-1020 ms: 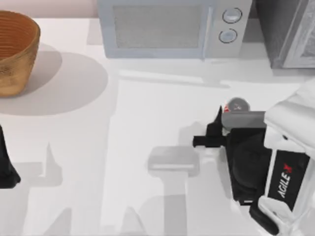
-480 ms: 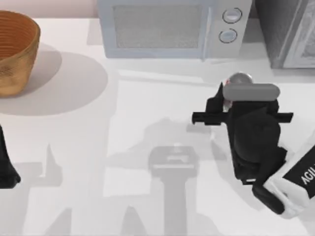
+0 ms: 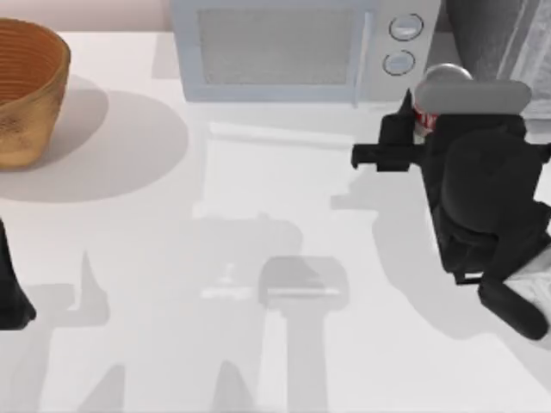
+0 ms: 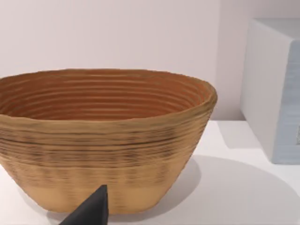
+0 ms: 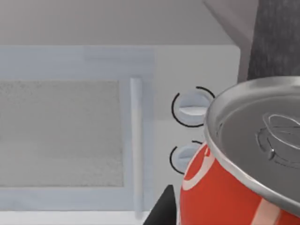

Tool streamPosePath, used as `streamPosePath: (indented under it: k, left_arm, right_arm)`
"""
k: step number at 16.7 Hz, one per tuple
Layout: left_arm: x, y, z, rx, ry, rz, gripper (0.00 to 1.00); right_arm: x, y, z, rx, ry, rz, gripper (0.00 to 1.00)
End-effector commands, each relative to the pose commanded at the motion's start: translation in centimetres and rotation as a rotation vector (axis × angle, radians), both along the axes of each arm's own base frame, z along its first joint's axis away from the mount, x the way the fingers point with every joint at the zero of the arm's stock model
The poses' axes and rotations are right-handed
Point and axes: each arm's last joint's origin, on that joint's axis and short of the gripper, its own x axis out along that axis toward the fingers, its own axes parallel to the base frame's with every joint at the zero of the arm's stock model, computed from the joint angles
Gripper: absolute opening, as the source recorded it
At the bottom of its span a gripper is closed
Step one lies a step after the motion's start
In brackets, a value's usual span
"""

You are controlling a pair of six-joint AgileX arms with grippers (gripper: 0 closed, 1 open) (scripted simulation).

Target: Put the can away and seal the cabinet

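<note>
The red can with its silver top (image 3: 443, 79) is held upright off the table by my right gripper (image 3: 430, 120), which is shut on it. It hangs in front of the microwave's knobs, just left of the dark grey speckled cabinet (image 3: 486, 34) at the back right. A lighter grey door panel (image 3: 532, 64) shows at the cabinet's right edge. In the right wrist view the can (image 5: 234, 187) is close up, with the microwave behind it. My left arm (image 3: 10, 297) is parked at the table's left edge.
A pale grey microwave (image 3: 284, 52) with two round knobs (image 3: 405, 27) stands at the back middle. A woven wooden basket (image 3: 26, 95) sits at the back left, seen large in the left wrist view (image 4: 103, 140). Bare white table spans the middle and front.
My right gripper has carried the can up and toward the back right, from mid-table to just in front of the microwave's knobs by the cabinet. The left arm has not moved.
</note>
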Motion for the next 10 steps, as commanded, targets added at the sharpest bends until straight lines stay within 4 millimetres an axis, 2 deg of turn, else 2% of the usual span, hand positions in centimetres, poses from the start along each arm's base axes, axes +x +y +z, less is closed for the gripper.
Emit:
streamPosePath:
  k: [6,10]
  left_arm:
    - [0.00,0.00,0.00,0.000,0.000,0.000,1.00]
    - [0.00,0.00,0.00,0.000,0.000,0.000,1.00]
  right_arm:
    - [-0.03,-0.11,0.01,0.004,0.002,-0.002,0.00]
    - [-0.35,-0.57,0.80,0.140,-0.006,0.005,0.00]
